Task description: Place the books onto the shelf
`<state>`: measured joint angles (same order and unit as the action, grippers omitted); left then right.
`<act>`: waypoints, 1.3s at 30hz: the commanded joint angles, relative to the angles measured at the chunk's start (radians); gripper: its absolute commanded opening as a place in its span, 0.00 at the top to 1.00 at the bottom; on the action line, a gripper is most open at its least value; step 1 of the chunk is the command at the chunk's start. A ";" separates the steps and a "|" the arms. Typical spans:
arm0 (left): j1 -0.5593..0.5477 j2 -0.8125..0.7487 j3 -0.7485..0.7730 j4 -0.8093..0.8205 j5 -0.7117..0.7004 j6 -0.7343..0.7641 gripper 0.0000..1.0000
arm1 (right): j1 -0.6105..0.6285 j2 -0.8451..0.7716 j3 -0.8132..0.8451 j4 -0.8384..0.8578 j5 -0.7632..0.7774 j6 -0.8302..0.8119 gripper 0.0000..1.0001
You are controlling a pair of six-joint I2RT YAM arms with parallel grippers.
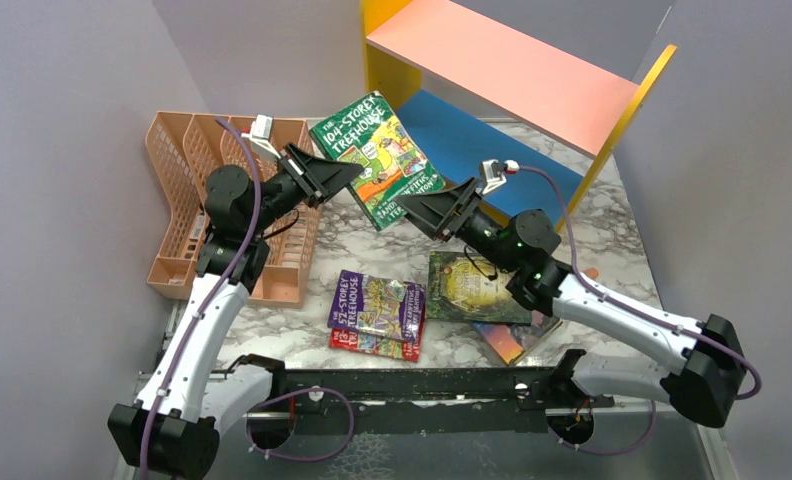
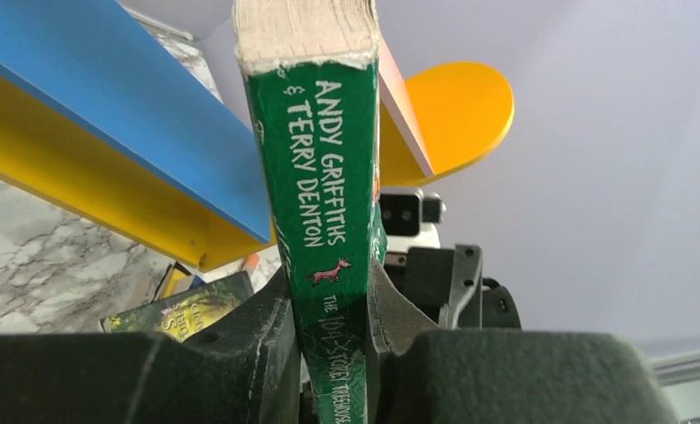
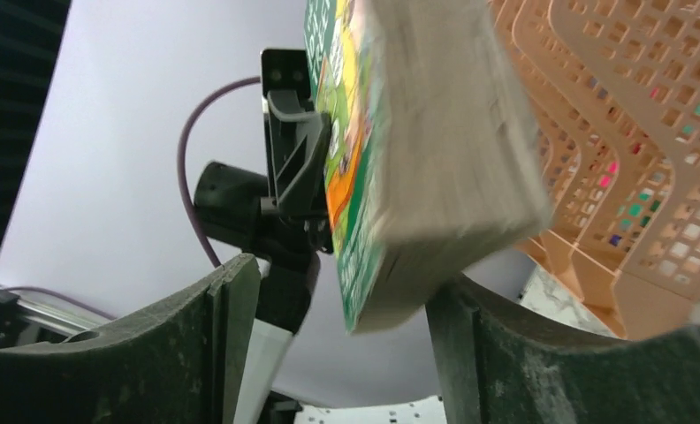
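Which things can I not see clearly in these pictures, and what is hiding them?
Top view: the red book lies under the purple book; its cover is hidden.
Top view: the gold-green book covers most of the colourful book.
Left wrist view: the left gripper hides part of the green book's cover.
Right wrist view: that cover is blurred, edge-on.

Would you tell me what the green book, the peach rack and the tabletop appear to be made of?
Green book: paperback, glossy printed cover, rough yellowed page edges. Peach rack: moulded plastic, judging by its uniform mesh walls. Tabletop: marble-look, grey veins on white; laminate or stone unclear.
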<state>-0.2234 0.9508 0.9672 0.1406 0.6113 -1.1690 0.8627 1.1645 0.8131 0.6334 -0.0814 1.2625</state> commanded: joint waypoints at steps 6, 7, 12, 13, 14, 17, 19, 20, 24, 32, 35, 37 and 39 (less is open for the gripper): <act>0.004 0.093 0.105 0.000 -0.175 0.073 1.00 | 0.004 -0.294 -0.099 -0.344 0.164 -0.225 0.25; -0.004 0.111 0.097 0.023 -0.181 0.064 1.00 | 0.003 -0.325 -0.096 -0.373 0.178 -0.256 0.25; -0.097 0.237 0.118 0.102 -0.271 0.061 1.00 | 0.004 -0.429 0.000 -0.454 0.142 -0.458 0.26; -0.122 0.268 0.131 0.111 -0.299 0.070 1.00 | 0.004 -0.435 0.022 -0.464 0.120 -0.491 0.26; -0.145 0.299 0.148 0.122 -0.329 0.076 1.00 | 0.004 -0.439 0.041 -0.474 0.098 -0.519 0.26; -0.201 0.402 0.198 0.146 -0.420 0.082 1.00 | 0.004 -0.449 0.076 -0.492 0.040 -0.560 0.26; -0.237 0.468 0.229 0.172 -0.470 0.081 1.00 | 0.004 -0.454 0.083 -0.500 0.026 -0.566 0.26; -0.252 0.504 0.247 0.184 -0.494 0.083 1.00 | 0.004 -0.457 0.083 -0.504 0.024 -0.565 0.26; -0.282 0.643 0.323 0.227 -0.570 0.065 1.00 | 0.004 -0.462 0.079 -0.516 0.026 -0.561 0.26; -0.290 0.907 0.515 0.229 -0.695 0.040 1.00 | 0.003 -0.441 0.105 -0.556 0.031 -0.563 0.26; -0.287 0.954 0.526 0.228 -0.738 0.017 1.00 | 0.003 -0.433 0.115 -0.571 0.027 -0.566 0.26; -0.284 0.973 0.530 0.228 -0.753 0.011 1.00 | 0.004 -0.433 0.115 -0.580 0.027 -0.564 0.26; -0.279 0.987 0.526 0.227 -0.756 -0.003 1.00 | 0.004 -0.434 0.111 -0.586 0.028 -0.560 0.26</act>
<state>-0.5098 1.9305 1.4487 0.2749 -0.0673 -1.1358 0.8639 0.7368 0.8959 0.0715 -0.0364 0.7132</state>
